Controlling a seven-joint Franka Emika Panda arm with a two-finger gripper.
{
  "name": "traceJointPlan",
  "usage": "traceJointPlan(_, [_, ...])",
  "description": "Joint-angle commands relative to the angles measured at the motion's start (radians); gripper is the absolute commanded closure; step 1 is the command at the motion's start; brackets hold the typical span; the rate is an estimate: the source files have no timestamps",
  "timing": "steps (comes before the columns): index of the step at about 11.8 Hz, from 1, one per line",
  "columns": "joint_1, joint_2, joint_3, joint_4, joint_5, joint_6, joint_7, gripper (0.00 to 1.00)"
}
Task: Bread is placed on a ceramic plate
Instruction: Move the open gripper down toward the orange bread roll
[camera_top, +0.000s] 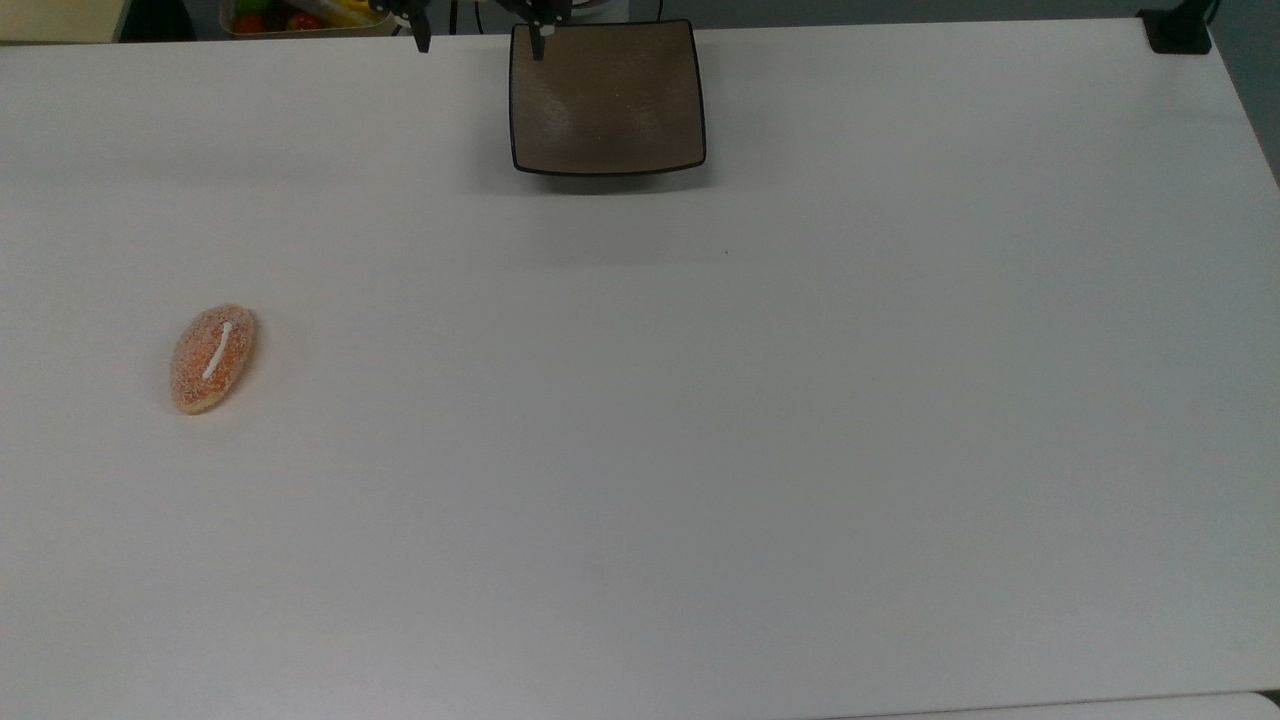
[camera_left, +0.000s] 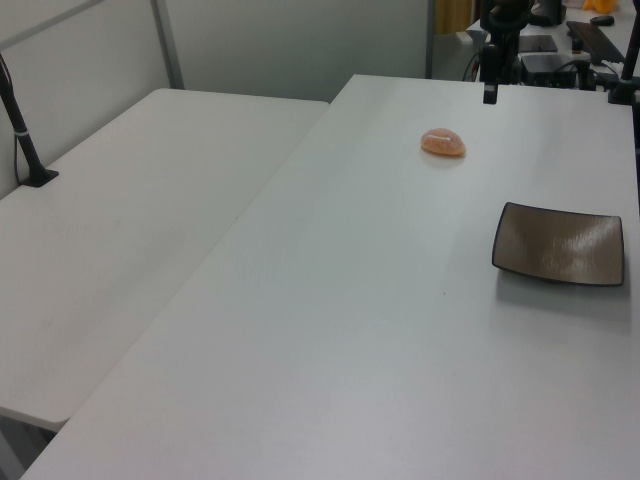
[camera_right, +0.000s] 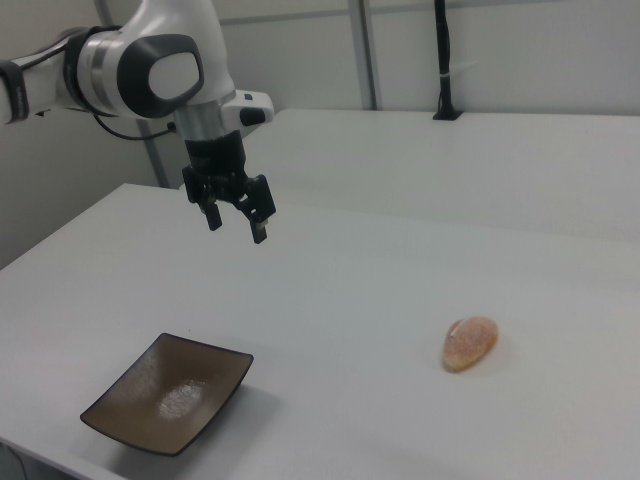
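The bread (camera_top: 213, 358), a small oval orange-brown loaf with a white stripe, lies on the white table toward the top view's left; it is also seen as the bread (camera_left: 443, 143) and the bread (camera_right: 470, 343). The ceramic plate (camera_top: 607, 97), square and brown-grey, sits bare near the far edge, also seen as the plate (camera_left: 558, 244) and the plate (camera_right: 168, 392). My gripper (camera_right: 236, 225) hangs open and holds nothing, high above the table behind the plate and far from the bread. In the top view the gripper (camera_top: 481, 32) straddles the plate's upper-left corner.
A bin of colourful items (camera_top: 300, 15) stands beyond the table at the top view's upper left. A black mount (camera_top: 1180, 30) sits at the far right corner. A second white table (camera_left: 130, 220) adjoins, with a black post (camera_left: 25, 140) clamped on it.
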Motion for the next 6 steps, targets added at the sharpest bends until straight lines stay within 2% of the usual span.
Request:
traceJointPlan(1, [0.020, 0.006, -0.025, 0.000, 0.003, 0.027, 0.005, 0.00])
traceJointPlan(6, [0.013, 0.006, -0.027, 0.005, 0.001, 0.028, -0.003, 0.00])
